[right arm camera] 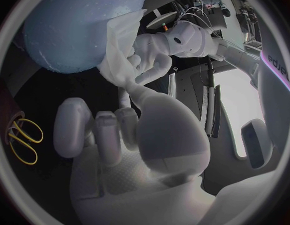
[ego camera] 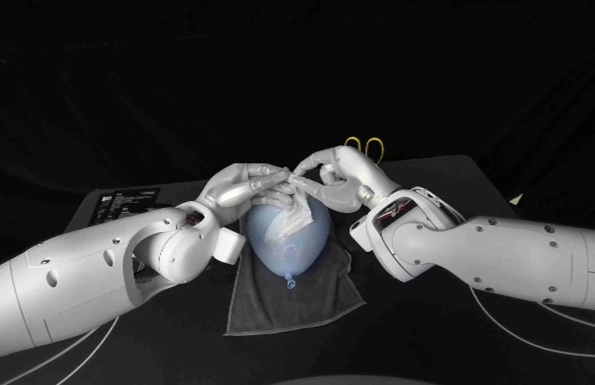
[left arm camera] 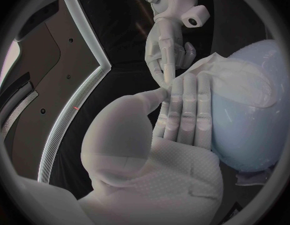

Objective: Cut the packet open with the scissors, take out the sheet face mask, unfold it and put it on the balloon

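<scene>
White print on a dark flat object (ego camera: 124,203) was too small to read; no other lettering was legible except "arpa" on the robot's white body.

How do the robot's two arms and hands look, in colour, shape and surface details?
Both the left arm and the right arm have smooth, rounded white shells with small dark round holes. The left hand and right hand are silver, with finely dotted palms. Thin pale cables hang below both arms.
</scene>
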`<state>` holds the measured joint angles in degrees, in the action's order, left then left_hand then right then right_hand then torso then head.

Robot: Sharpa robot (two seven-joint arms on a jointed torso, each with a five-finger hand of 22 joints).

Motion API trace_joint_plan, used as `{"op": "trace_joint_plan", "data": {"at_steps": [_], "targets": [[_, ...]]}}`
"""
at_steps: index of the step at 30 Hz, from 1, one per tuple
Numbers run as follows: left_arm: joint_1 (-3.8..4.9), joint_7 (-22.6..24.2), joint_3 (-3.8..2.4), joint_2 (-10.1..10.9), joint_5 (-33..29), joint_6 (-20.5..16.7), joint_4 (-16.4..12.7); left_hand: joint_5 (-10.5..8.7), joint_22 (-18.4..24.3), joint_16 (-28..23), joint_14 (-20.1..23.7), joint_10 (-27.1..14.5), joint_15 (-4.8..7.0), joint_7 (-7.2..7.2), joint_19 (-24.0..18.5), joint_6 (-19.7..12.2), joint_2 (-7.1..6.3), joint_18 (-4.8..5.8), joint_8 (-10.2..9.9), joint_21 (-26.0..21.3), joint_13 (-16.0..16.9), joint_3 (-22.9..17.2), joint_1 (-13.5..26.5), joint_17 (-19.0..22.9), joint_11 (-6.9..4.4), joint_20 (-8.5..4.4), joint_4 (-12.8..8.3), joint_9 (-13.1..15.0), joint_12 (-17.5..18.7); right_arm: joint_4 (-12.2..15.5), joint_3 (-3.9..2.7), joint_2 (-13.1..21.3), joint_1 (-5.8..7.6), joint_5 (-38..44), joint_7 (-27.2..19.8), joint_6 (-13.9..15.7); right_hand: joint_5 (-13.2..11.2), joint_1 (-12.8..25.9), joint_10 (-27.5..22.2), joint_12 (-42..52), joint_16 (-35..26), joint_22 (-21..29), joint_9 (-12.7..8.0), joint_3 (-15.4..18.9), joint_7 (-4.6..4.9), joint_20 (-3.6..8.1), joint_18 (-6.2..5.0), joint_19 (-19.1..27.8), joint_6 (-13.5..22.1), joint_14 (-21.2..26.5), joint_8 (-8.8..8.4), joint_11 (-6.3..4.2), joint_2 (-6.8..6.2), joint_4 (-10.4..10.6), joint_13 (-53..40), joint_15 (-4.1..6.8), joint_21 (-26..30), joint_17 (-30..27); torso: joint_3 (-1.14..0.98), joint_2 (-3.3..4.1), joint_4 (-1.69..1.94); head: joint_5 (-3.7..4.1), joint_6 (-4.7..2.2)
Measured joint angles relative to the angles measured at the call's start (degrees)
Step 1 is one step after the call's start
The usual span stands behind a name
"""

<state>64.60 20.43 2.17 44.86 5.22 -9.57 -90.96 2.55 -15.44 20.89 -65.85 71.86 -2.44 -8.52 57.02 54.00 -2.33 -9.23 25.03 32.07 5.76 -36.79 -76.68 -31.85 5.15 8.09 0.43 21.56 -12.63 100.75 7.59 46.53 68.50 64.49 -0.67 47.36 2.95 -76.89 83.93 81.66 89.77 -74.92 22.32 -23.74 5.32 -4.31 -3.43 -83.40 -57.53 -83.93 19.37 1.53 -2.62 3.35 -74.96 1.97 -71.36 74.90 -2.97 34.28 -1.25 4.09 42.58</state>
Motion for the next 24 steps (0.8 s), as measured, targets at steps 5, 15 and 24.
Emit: {"op": "trace_joint_plan", "data": {"at_steps": [5, 15, 24], "targets": [[-0.01, 0.0, 0.01, 0.0, 0.0, 0.0, 0.0, 0.0, 0.0, 0.0, -0.1, 0.0, -0.06, -0.08, 0.0, -0.1, 0.0, 0.01, -0.2, 0.0, 0.0, 0.2, 0.0, 0.0, 0.01, 0.0, -0.2, 1.6, 0.0, 0.0, -0.01, -0.1, -0.08, 0.4, 0.2, 0.4, -0.2, -1.0, 0.1, 2.0, 0.0, 0.0, 0.2, -0.3, -0.44, 0.52, 0.0, -0.5, -1.1, 0.0, 1.19, -0.75, 0.32, -1.2, 0.1, 0.61, -1.3, 0.0, 0.01, -0.01, 0.0, 0.0, 0.1], [0.03, 0.0, -0.05, 0.0, 0.0, 0.2, -0.1, 0.0, -0.1, 0.4, -0.2, 0.3, -0.17, -0.08, 0.0, -0.1, 0.18, 0.02, 0.2, 0.0, 0.1, 1.4, 0.2, -0.4, -0.35, 0.0, 0.0, 1.6, 0.0, 0.7, 0.05, 0.2, -0.37, -0.2, -0.7, 2.4, -0.4, -1.6, 0.1, 4.2, -0.1, 0.0, 0.2, -1.4, -0.3, 1.04, 0.01, -0.6, -1.3, -0.1, 2.53, -0.98, 1.34, -1.8, 0.0, 0.92, -2.6, 0.0, -0.02, -0.03, 0.0, 0.01, 0.18], [0.03, -0.2, -0.05, 0.0, 0.0, 0.0, 0.2, 0.01, 0.3, 0.9, -0.4, 0.8, 0.03, 0.44, 0.2, 0.2, 0.46, 0.02, 0.2, -0.2, 0.2, 3.4, 0.5, -0.8, -0.34, 0.22, 1.2, 1.6, -0.2, 1.1, 0.06, 0.6, -0.43, -1.6, -2.4, 3.1, -0.5, -1.2, 0.1, 4.2, 0.0, 0.0, 0.2, -1.6, -0.31, 1.04, 0.02, -0.6, -1.3, -0.1, 2.84, -0.97, 1.74, -1.5, 0.0, 0.91, -2.6, 0.0, -0.02, -0.07, -0.03, -0.08, 0.1]]}}
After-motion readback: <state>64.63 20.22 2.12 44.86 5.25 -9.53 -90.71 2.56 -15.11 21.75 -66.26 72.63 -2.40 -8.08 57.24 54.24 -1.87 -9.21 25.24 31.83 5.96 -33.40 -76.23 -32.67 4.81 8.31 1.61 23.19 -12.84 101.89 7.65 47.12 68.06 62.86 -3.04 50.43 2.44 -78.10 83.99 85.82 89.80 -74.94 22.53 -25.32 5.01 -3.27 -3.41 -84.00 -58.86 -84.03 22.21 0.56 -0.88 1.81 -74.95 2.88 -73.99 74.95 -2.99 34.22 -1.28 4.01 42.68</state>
